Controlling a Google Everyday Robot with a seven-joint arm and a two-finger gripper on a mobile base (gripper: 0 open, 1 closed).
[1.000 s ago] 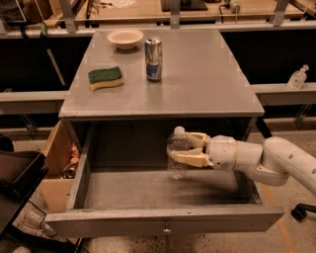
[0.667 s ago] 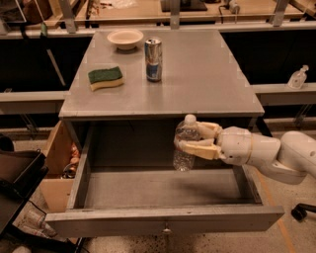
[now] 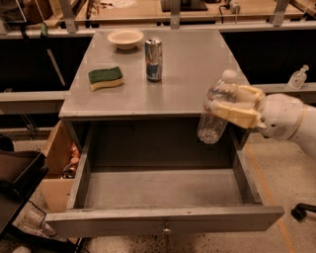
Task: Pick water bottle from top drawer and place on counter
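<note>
The water bottle (image 3: 215, 109), clear with a white cap, hangs tilted in the air above the right side of the open top drawer (image 3: 163, 188), its upper half level with the counter's (image 3: 192, 74) front right edge. My gripper (image 3: 237, 105) comes in from the right and is shut on the bottle's middle, with tan fingers (image 3: 232, 113) in front of and behind it. The drawer is pulled fully out, with its small knob (image 3: 167, 229) on the front panel.
On the counter stand a silver-and-blue can (image 3: 153, 59), a green and yellow sponge (image 3: 105, 78) and a small white bowl (image 3: 125, 38). A small pump-top bottle (image 3: 297, 77) sits on a ledge at the right. A wooden workbench (image 3: 148, 12) runs behind. Boxes and a dark bin (image 3: 19, 178) stand at the left.
My gripper has lifted the water bottle up out of the drawer and carried it to the right, up to counter height.
</note>
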